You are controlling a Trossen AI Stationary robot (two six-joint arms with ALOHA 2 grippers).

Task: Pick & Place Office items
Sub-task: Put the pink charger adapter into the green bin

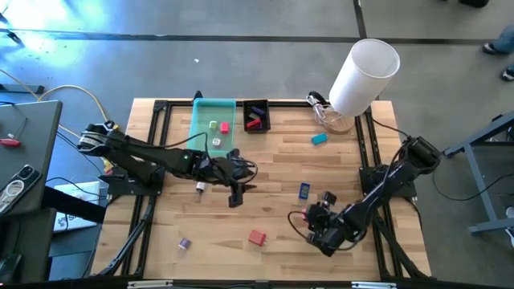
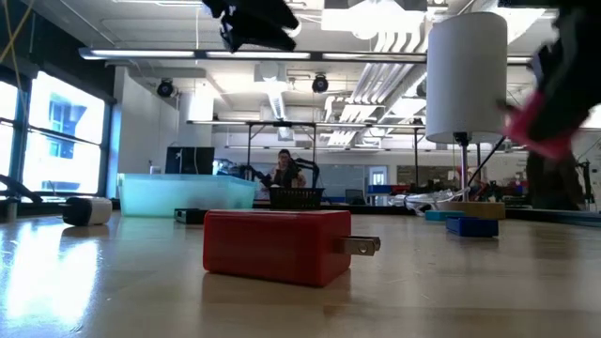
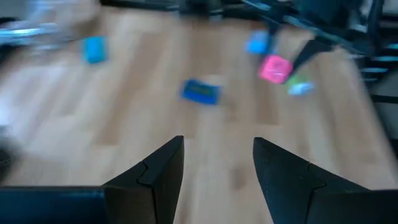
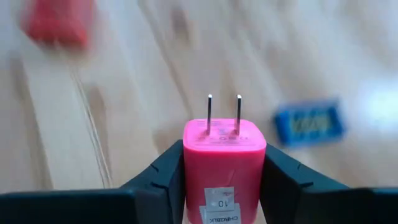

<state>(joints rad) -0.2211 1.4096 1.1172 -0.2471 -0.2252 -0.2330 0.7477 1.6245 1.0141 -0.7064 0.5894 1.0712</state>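
The office items lie scattered on the wooden table: a red plug charger (image 1: pixel 257 237) (image 2: pixel 277 244) flat on its side, a blue piece (image 1: pixel 304 190) (image 4: pixel 309 122), a teal piece (image 1: pixel 320 139), a purple piece (image 1: pixel 184 242) and a white piece (image 1: pixel 201 186). More small pieces sit in the teal tray (image 1: pixel 201 120) and the black basket (image 1: pixel 256 115). My right gripper (image 1: pixel 309 215) (image 4: pixel 224 186) is shut on a pink plug charger (image 4: pixel 224 149) near the table's right front. My left gripper (image 1: pixel 239 191) (image 3: pixel 217 168) hovers open over the table's middle, holding nothing. My right gripper pinches the pink plug charger by its two opposite side faces (image 4: pixel 186 162), one finger on each. The two metal prongs (image 4: pixel 224 115) point forward, away from the fingers. In the low view the charger (image 2: pixel 545 122) is lifted clear of the table.
A large white cylinder (image 1: pixel 365 72) (image 2: pixel 467 75) stands upright on a pole at the far right corner over a clear glass object (image 1: pixel 333 119). Black frame rails (image 1: pixel 157 152) run along the table's sides. A person (image 2: pixel 285 171) shows far behind the table. Bare wood lies between the scattered pieces.
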